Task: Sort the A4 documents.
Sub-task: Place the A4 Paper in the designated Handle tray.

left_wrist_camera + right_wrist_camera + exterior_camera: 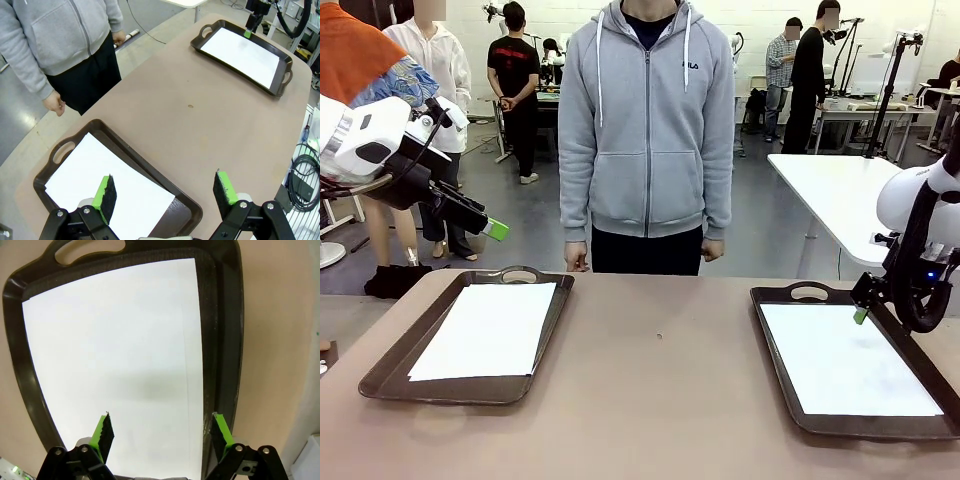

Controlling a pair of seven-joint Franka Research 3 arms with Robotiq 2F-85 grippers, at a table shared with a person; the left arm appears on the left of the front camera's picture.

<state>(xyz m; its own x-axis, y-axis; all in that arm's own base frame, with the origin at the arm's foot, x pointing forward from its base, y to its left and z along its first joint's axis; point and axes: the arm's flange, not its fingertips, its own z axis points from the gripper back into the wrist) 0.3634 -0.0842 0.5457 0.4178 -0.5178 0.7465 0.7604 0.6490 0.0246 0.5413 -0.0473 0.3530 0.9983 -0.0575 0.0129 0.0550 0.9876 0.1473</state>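
Hanging up off the desk on the left side, the left gripper has its jaws spread wide with nothing between them. Just under and ahead of those jaws sits the left tray, dark brown with a handle at the far end. A white sheet of paper lies flat inside it, a bit crooked, stopping short of the tray's near rim. One green pad hangs over that sheet, and the other hangs past the tray's edge, over bare desk.

Across the desk, behind the middle, a person in a grey hoodie stands with both hands down.

On the right side, the right gripper hangs close above the right tray. Its jaws are spread wide too, and hold nothing. The paper in the right tray lies flat straight below and in front of those jaws, covering almost the whole tray floor.
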